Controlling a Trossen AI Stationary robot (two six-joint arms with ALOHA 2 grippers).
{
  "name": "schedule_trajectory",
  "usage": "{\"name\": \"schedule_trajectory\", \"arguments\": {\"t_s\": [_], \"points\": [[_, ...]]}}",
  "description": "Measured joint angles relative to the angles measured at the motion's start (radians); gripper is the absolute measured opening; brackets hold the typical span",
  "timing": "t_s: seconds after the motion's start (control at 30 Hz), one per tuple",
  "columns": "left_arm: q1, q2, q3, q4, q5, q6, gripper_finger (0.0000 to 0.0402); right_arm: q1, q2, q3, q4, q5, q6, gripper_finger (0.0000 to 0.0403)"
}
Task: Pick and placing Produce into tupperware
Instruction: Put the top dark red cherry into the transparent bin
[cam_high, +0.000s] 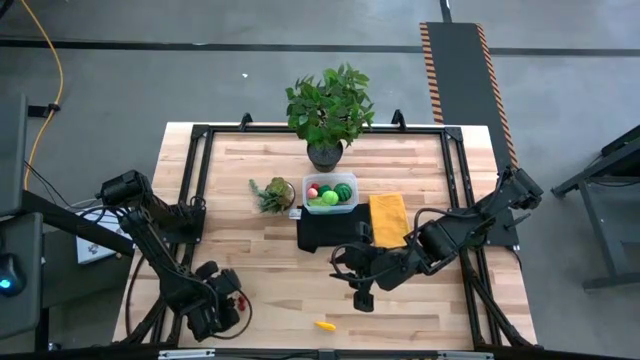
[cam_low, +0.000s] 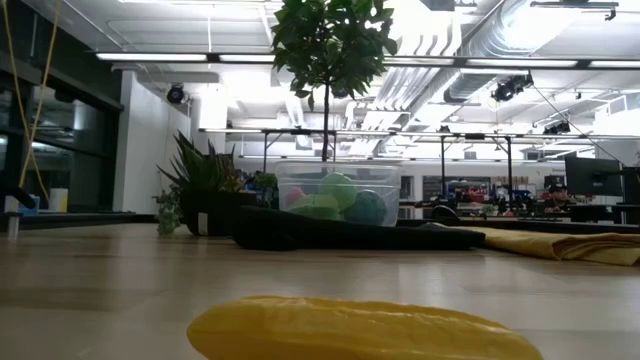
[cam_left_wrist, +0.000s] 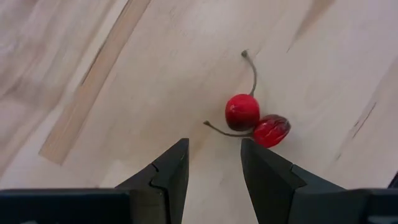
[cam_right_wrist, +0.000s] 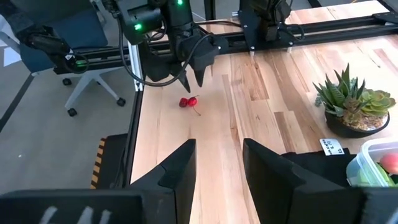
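Note:
Two red cherries (cam_left_wrist: 252, 118) with thin stems lie on the wooden table near its front left. My left gripper (cam_left_wrist: 214, 163) points down just beside them, open, its fingertips short of the fruit; the right wrist view shows it (cam_right_wrist: 193, 76) hovering over the cherries (cam_right_wrist: 188, 102). A yellow piece (cam_high: 325, 324) lies near the front edge. The clear tupperware (cam_high: 331, 193) stands at the table's middle back with green and red produce in it. My right gripper (cam_right_wrist: 217, 163) hangs open above the table's middle front (cam_high: 360, 293), nothing between its fingers.
A black folded cloth (cam_high: 325, 232) lies in front of the tupperware, a yellow cloth (cam_high: 388, 218) to its right. A small spiky plant (cam_high: 272, 194) stands left of the box, a big leafy potted plant (cam_high: 328, 110) behind it. Black frame rails (cam_high: 200, 170) line the table's sides.

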Motion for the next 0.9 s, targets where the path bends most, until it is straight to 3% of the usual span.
{"name": "schedule_trajectory", "arguments": {"t_s": [0.33, 0.73, 0.9], "points": [[0.0, 0.0, 0.0, 0.077, -0.076, 0.112, 0.0134, 0.0, 0.0, 0.0, 0.0, 0.02, 0.003, 0.0124], [0.003, 0.0, 0.0, 0.102, -0.086, 0.352, 0.0134, 0.0, 0.0, 0.0, 0.0, 0.03, 0.019, 0.0124], [0.051, 0.0, 0.0, 0.093, -0.063, 0.407, 0.0134, -0.001, 0.0, 0.0, 0.0, 0.045, 0.019, 0.0124]]}}
